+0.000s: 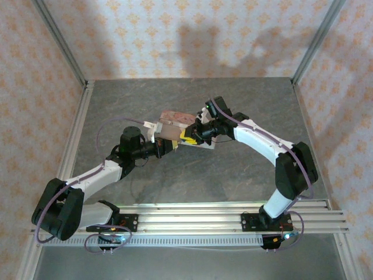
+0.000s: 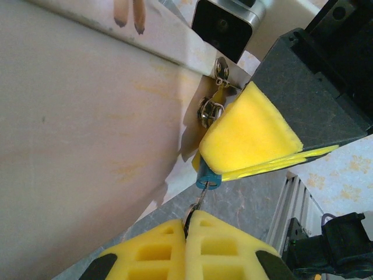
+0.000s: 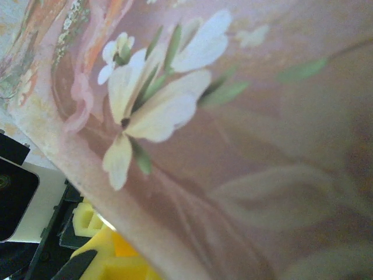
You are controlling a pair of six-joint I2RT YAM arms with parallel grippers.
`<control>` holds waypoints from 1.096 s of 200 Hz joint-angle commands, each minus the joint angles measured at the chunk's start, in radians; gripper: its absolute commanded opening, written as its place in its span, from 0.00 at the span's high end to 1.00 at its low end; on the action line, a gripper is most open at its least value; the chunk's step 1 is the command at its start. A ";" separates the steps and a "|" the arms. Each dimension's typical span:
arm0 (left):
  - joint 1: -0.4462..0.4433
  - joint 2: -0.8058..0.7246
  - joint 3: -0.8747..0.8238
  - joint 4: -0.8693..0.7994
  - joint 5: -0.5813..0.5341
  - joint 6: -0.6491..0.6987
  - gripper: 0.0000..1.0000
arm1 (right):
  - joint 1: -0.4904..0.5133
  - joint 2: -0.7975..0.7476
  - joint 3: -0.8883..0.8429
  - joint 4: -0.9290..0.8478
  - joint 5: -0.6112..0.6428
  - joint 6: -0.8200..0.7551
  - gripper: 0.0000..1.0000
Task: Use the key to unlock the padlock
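Left gripper (image 2: 187,226): your left jaws are pressed together, pinching the thin metal key (image 2: 199,202) at its end.
Key: the shaft runs up from the pads into the bottom of the padlock (image 2: 208,177).
Padlock: a small blue-teal body, just below the metal hasp (image 2: 211,109) on the tin's pale side.
Right gripper (image 1: 191,136): your right yellow pads (image 2: 250,137) are nearly closed, clamping the padlock.
Tin (image 1: 175,119): pink and illustrated, it sits mid-table (image 1: 233,96) between both arms.

Sees only a teal sliver of padlock (image 2: 208,178) under right gripper (image 2: 224,167) foam; loses head of key (image 2: 199,201) between left gripper (image 2: 187,232) pads.
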 commanded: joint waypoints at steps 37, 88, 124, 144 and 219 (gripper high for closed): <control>-0.017 -0.006 -0.007 0.116 -0.011 -0.041 1.00 | 0.012 -0.013 -0.012 0.101 -0.021 0.045 1.00; -0.049 0.014 0.009 0.130 -0.007 -0.054 1.00 | 0.024 -0.005 -0.017 0.094 -0.006 0.028 1.00; -0.082 0.025 0.015 0.115 -0.032 -0.035 1.00 | 0.031 -0.004 -0.012 0.108 -0.009 0.037 1.00; -0.093 0.027 0.015 0.106 -0.053 -0.015 1.00 | 0.035 -0.006 -0.010 0.112 -0.017 0.044 1.00; -0.084 -0.028 0.066 -0.104 -0.102 0.148 1.00 | 0.035 -0.022 0.008 0.004 -0.014 -0.030 1.00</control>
